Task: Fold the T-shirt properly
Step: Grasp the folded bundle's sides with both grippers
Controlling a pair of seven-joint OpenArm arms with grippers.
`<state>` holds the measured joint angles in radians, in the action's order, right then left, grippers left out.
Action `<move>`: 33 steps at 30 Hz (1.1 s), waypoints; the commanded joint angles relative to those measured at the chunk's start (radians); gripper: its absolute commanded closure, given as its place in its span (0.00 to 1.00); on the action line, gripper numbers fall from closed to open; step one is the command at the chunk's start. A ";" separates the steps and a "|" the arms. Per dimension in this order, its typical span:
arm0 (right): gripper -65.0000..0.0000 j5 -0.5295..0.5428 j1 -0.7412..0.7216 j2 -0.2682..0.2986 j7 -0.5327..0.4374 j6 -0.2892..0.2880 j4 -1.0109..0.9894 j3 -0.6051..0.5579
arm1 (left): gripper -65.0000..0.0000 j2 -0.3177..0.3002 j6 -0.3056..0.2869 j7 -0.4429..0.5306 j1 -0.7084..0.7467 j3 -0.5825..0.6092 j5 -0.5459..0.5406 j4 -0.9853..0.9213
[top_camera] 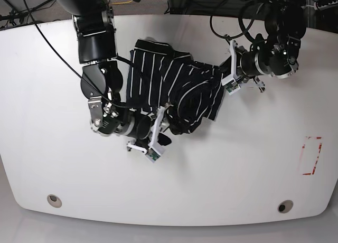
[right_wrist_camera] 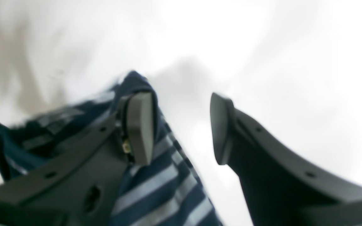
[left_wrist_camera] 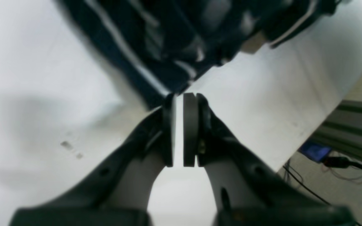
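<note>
1. One T-shirt point(top_camera: 174, 87), crumpled at table point(top_camera: 63, 190) centre; two grippers.
2. Left gripper point(left_wrist_camera: 182, 97): closed empty beside T-shirt edge.
3. Right gripper point(right_wrist_camera: 181, 128): partly closed, one pad point(right_wrist_camera: 141, 125) against fabric; only the base view shows the red rectangle point(top_camera: 310, 156).

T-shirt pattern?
Dark navy-to-black T-shirt with thin, evenly spaced white stripes; clearest in the base view, blurred in both wrist views.

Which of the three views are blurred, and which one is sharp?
Left wrist view: the T-shirt is smeared, while the left hand looks fairly crisp. Right wrist view: soft all over, stripes streaked beside the right hand. Base view: sharp and evenly lit on the white table.
</note>
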<state>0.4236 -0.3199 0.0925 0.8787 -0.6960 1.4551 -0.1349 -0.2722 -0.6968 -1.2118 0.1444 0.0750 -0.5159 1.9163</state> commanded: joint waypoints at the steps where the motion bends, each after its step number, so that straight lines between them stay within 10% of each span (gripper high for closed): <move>1: 0.59 0.021 0.009 0.023 -0.003 -0.002 0.074 0.027 | 0.96 0.014 -0.001 0.022 -0.029 0.027 -0.011 0.018; 33: 0.60 0.113 0.170 0.152 0.001 -0.002 0.075 0.125 | 0.96 0.167 -0.001 0.103 -0.062 0.138 -0.008 -0.013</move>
<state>0.5217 -0.1253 0.2295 0.9142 -0.6964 1.5169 -0.0139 -0.1085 -0.6968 -1.1439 0.0940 0.2123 -0.5121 1.9137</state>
